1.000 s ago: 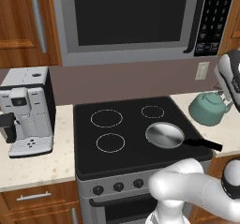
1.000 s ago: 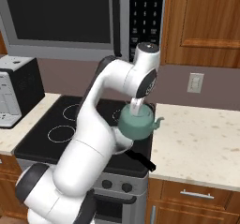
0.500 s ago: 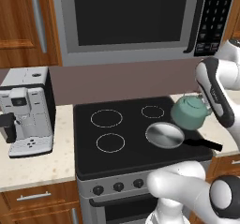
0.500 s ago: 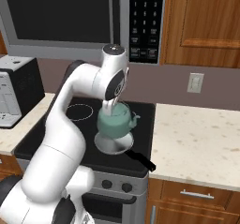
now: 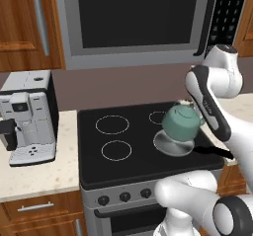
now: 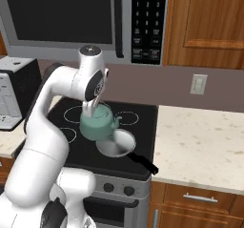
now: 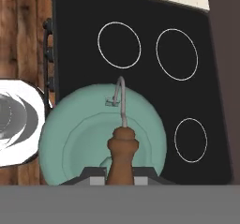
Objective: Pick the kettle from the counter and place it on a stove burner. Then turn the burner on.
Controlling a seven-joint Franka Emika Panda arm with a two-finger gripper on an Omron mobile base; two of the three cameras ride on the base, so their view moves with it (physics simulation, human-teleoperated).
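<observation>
- The kettle (image 5: pixel 182 123) hangs in the air at centre right of the left base view, just above the flat silver pan (image 5: pixel 173 143) on the black cooktop (image 5: pixel 133 166).
- In the right base view the kettle (image 6: pixel 97 124) sits at centre left of the frame, its curved spout pointing toward the right edge, with the pan (image 6: pixel 116 143) just below and to the right of it and the pan's dark handle running down toward the lower right.
- The pincer (image 6: pixel 91 107) comes down from the white arm onto the top of the kettle; its tips are together, clamped on the arched brownish handle.
- In the hand view the teal body (image 7: pixel 101 136) takes the lower middle of the frame, the brown handle knob (image 7: pixel 123 148) rising between the two dark tips of the pincer (image 7: pixel 120 174).
- Three white ring outlines show on the cooktop in the hand view: two in the upper half and the smallest (image 7: pixel 191 140) at the right.
- In the left base view two rings lie at centre left of the frame, the stove burner (image 5: pixel 112 124) above and another ring (image 5: pixel 116 150) below it; both are bare.
- A coffee machine (image 5: pixel 27 116) stands at the left edge on the beige counter (image 5: pixel 34 178).
- The counter (image 6: pixel 205 146) stretches across the right of the right base view, a wall outlet (image 6: pixel 198 84) above it.
- A microwave (image 5: pixel 133 20) hangs across the top.
</observation>
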